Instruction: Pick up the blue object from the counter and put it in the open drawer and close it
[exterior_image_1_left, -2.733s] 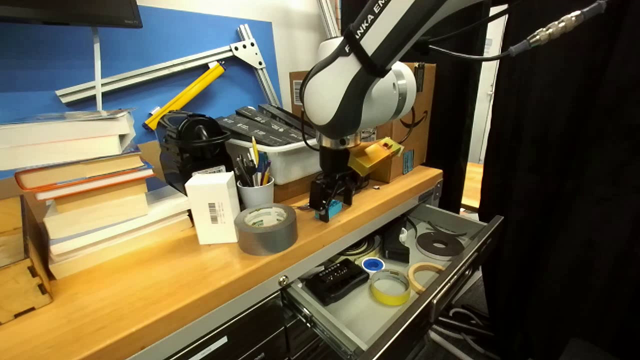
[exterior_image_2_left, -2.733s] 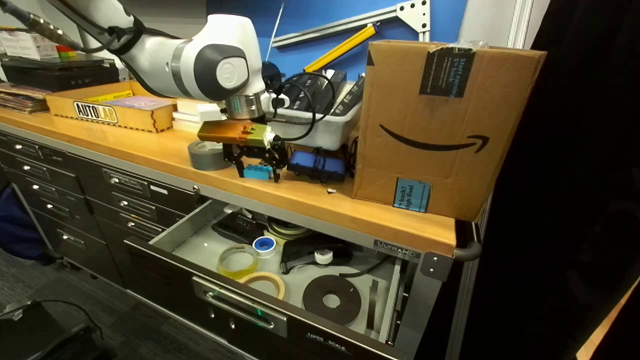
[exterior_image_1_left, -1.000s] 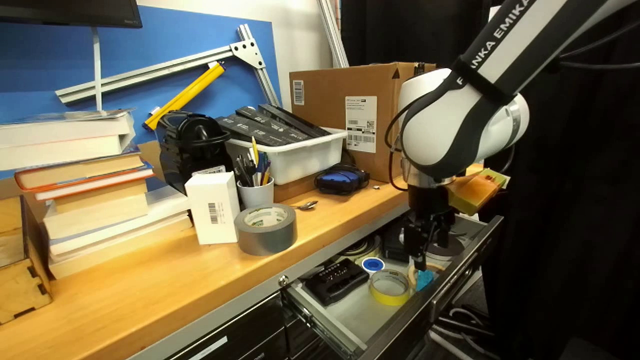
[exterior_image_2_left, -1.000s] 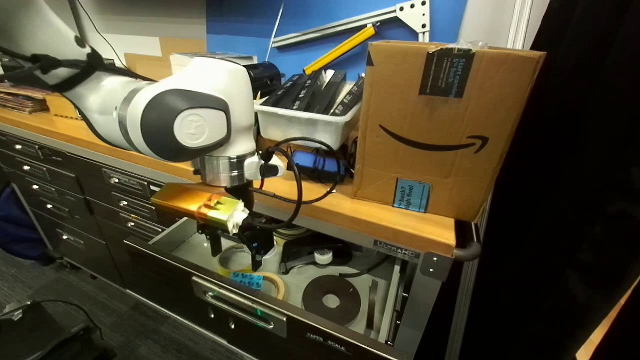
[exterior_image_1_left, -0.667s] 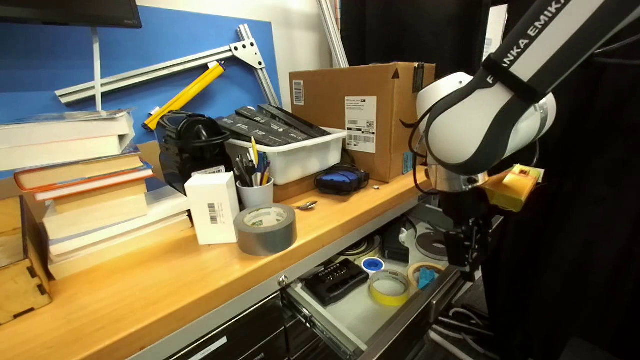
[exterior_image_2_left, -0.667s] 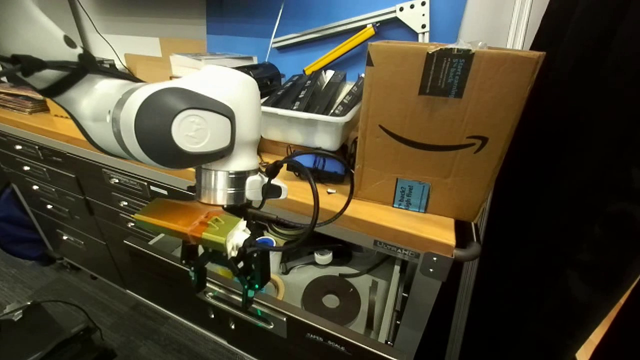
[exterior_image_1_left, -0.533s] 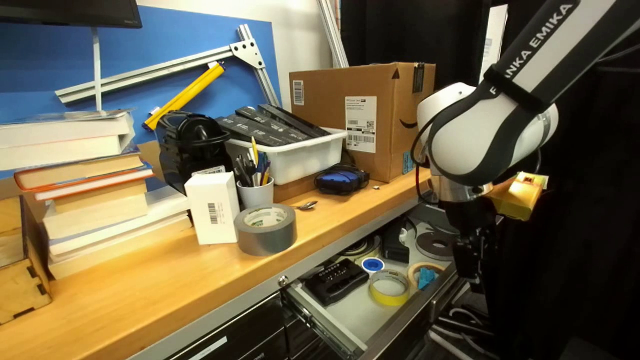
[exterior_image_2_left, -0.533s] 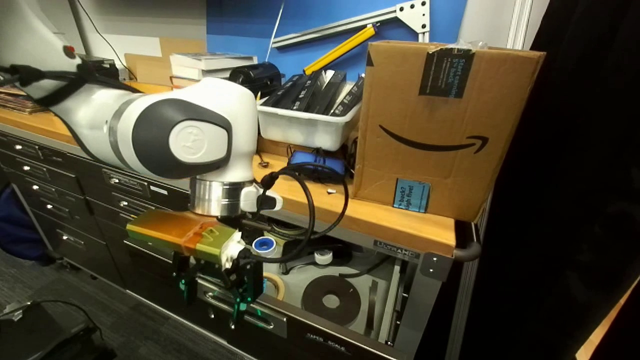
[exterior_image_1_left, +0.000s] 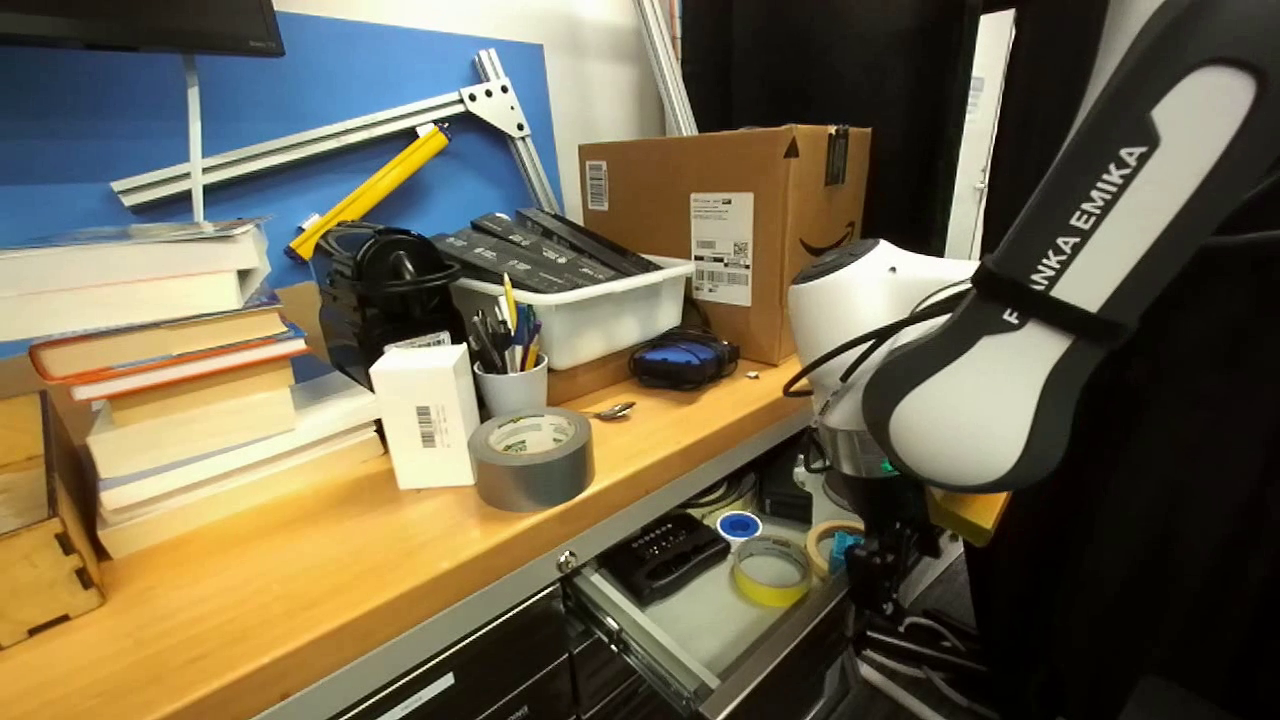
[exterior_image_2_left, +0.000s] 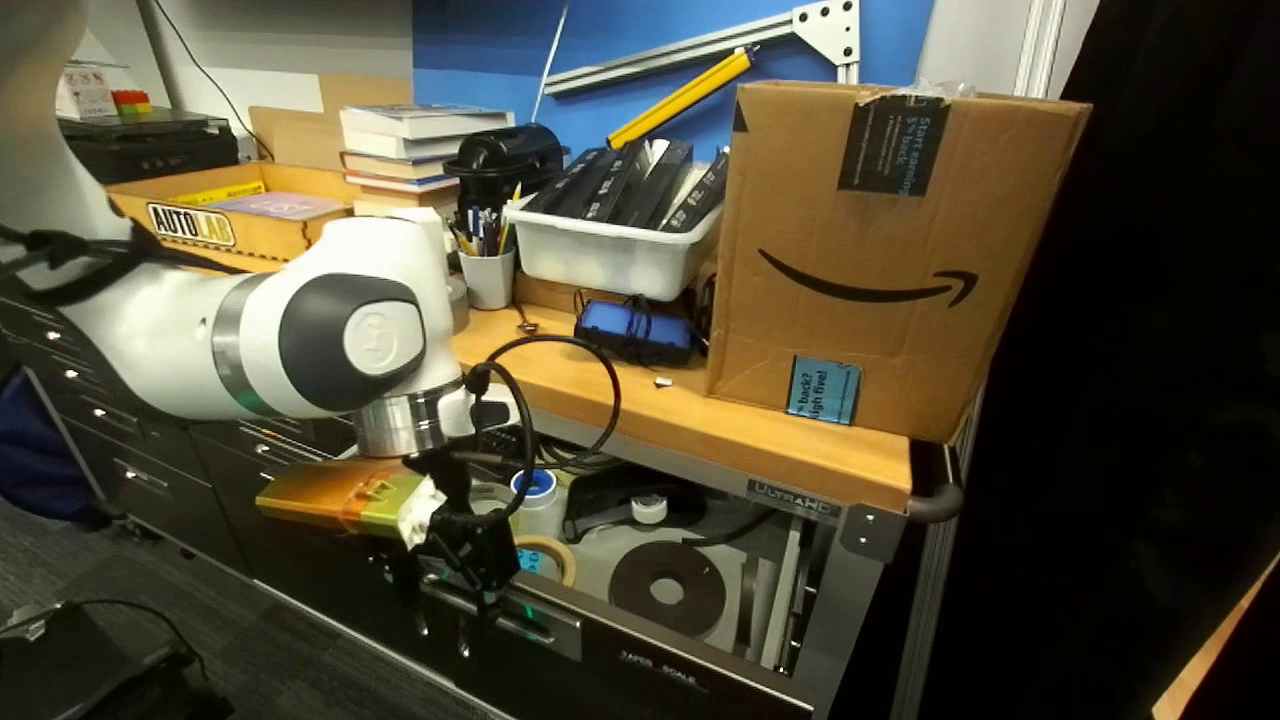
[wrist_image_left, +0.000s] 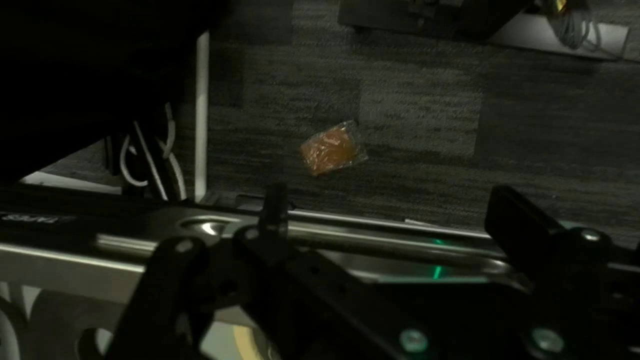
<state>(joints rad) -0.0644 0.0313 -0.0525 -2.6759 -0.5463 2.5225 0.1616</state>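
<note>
The blue object (exterior_image_1_left: 843, 550) lies in the drawer on a tan tape ring, partly hidden behind my gripper; in an exterior view a bit of it (exterior_image_2_left: 529, 560) shows past the gripper. The drawer (exterior_image_1_left: 645, 635) is pulled out from under the counter (exterior_image_1_left: 400, 570); its dark front panel (exterior_image_2_left: 650, 660) carries a metal handle. My gripper (exterior_image_2_left: 440, 605) is outside the drawer, at its front panel by the handle. In the wrist view the gripper (wrist_image_left: 387, 215) is open, fingers wide apart with nothing held, and the handle bar (wrist_image_left: 365, 240) passes between or behind them; contact cannot be told.
The drawer also holds a yellow tape ring (exterior_image_1_left: 771, 572), a black device (exterior_image_1_left: 665, 555) and a dark roll (exterior_image_2_left: 667, 592). On the counter stand a grey tape roll (exterior_image_1_left: 532, 460), a white box (exterior_image_1_left: 425, 415) and a large cardboard box (exterior_image_2_left: 890, 260). White cables (exterior_image_1_left: 900, 690) lie on the floor.
The blue object went from the counter into the drawer and was let go. My gripper moved out over the drawer front and down before it. The drawer has shifted slightly inward.
</note>
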